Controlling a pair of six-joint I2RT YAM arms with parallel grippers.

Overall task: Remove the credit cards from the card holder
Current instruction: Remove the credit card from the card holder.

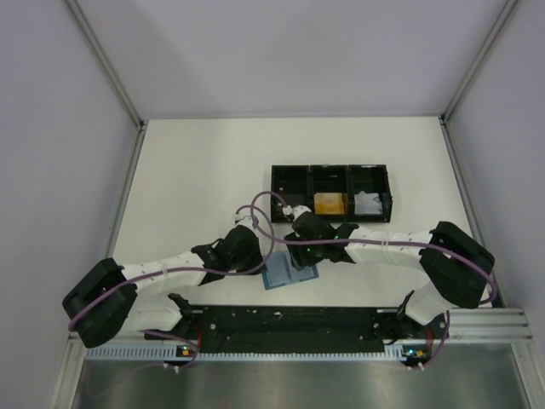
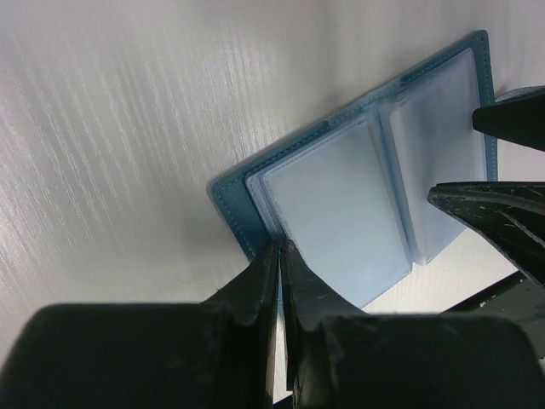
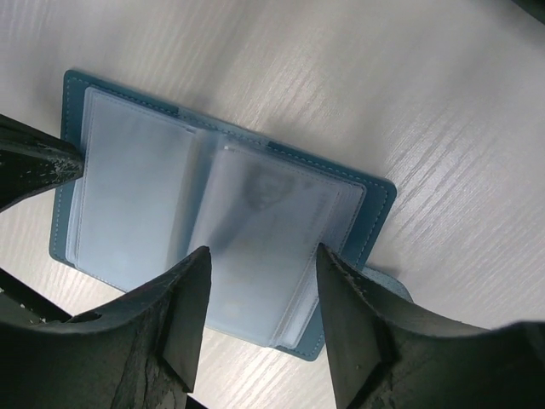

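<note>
The teal card holder (image 1: pixel 289 274) lies open on the table, its pale blue sleeved faces (image 3: pixel 213 230) turned up. My left gripper (image 2: pixel 279 249) is shut on the left edge of one leaf (image 2: pixel 341 204). Above the other leaf, my right gripper (image 3: pixel 264 256) is open, with one finger (image 3: pixel 192 290) on each side of its sleeves. A faint grey smudge (image 3: pixel 266 189) shows through that sleeve; whether it is a card is unclear. An orange-gold credit card (image 1: pixel 330 204) lies in the middle compartment of the black tray (image 1: pixel 332 170).
The long black tray stands just behind both grippers, with a white paper wad (image 1: pixel 368 203) in its right compartment. Purple cables (image 1: pixel 264 226) loop over the wrists. The arm bases and a black rail (image 1: pixel 289 322) run along the near edge.
</note>
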